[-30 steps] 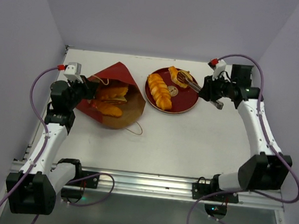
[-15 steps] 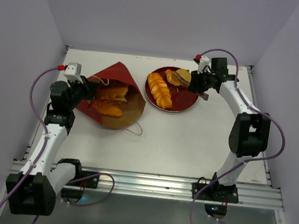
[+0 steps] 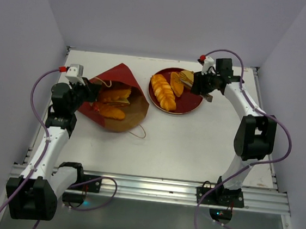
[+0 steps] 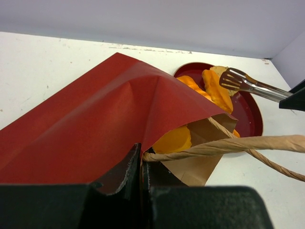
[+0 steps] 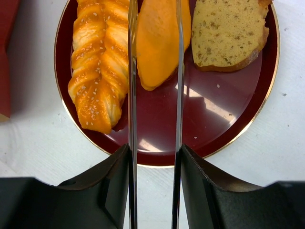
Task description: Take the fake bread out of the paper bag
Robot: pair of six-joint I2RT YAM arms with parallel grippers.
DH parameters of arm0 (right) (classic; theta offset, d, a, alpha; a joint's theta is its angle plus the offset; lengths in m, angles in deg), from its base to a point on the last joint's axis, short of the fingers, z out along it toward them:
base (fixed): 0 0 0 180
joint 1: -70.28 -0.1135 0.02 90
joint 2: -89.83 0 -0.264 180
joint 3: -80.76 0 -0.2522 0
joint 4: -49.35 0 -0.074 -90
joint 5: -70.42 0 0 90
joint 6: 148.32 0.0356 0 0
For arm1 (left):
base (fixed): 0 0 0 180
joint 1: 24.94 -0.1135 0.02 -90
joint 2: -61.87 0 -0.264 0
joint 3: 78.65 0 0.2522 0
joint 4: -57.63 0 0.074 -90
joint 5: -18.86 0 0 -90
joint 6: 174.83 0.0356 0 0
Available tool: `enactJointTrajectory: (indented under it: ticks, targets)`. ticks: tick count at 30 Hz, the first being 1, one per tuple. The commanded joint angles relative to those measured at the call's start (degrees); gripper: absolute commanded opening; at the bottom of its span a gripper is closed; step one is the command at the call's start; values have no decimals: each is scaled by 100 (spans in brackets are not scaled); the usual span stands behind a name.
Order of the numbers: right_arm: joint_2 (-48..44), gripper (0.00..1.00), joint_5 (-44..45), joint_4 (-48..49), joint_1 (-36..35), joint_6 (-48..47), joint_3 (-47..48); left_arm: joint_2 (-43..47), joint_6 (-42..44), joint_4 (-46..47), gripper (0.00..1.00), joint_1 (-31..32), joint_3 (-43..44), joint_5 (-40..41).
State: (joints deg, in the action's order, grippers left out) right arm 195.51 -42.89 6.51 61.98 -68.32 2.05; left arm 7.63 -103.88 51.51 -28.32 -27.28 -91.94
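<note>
The dark red paper bag (image 3: 118,83) lies on its side at the left, mouth toward the middle, with orange fake bread (image 3: 113,104) inside. My left gripper (image 4: 141,162) is shut on the bag's rim (image 4: 95,119) where the cord handle (image 4: 228,145) starts. An orange roll (image 4: 174,140) shows in the mouth. My right gripper (image 5: 155,162) holds metal tongs (image 5: 132,95) over the red plate (image 5: 162,129). The tong arms stand apart on either side of a long bun (image 5: 157,43), which lies between a braided loaf (image 5: 97,71) and a tan slice (image 5: 226,33).
The plate (image 3: 189,110) sits at the back middle of the white table, right of the bag's mouth. A loose cord handle (image 3: 138,130) loops onto the table in front of the bag. Purple walls close in the back and both sides.
My right arm has swung left over the plate. The tongs have spread and the long bun now lies on the plate beside the braided loaf. The left arm and bag have not moved.
</note>
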Motion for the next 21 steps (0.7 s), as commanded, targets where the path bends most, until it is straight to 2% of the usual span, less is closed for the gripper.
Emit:
enactJointTrajectory:
  ticks: [1, 9, 12, 13, 17, 20, 21]
  targets:
    - [-356, 47, -130, 175, -5, 77, 274, 98, 85, 115, 9, -40, -25, -21]
    - [-821, 47, -235, 157, -5, 112, 248, 115, 85, 115, 9, -49, -34, -21]
    - [-1198, 46, -419, 17, -5, -1, 160, 115, 77, 115, 9, -49, -34, -30]
    - [-1295, 46, -785, -88, -5, -89, 151, 124, 77, 115, 9, -49, -25, -30]
    - [-1893, 45, -1901, -1192, -67, -905, -16, 124, 77, 124, 9, -49, -16, -65]
    - [-2464, 44, -2108, -2106, -470, -1994, -227, 98, 50, 150, 9, -40, -25, -100]
    - [-2613, 44, -2055, -2215, -802, -2354, -393, 89, 33, 159, 9, -49, -25, -109]
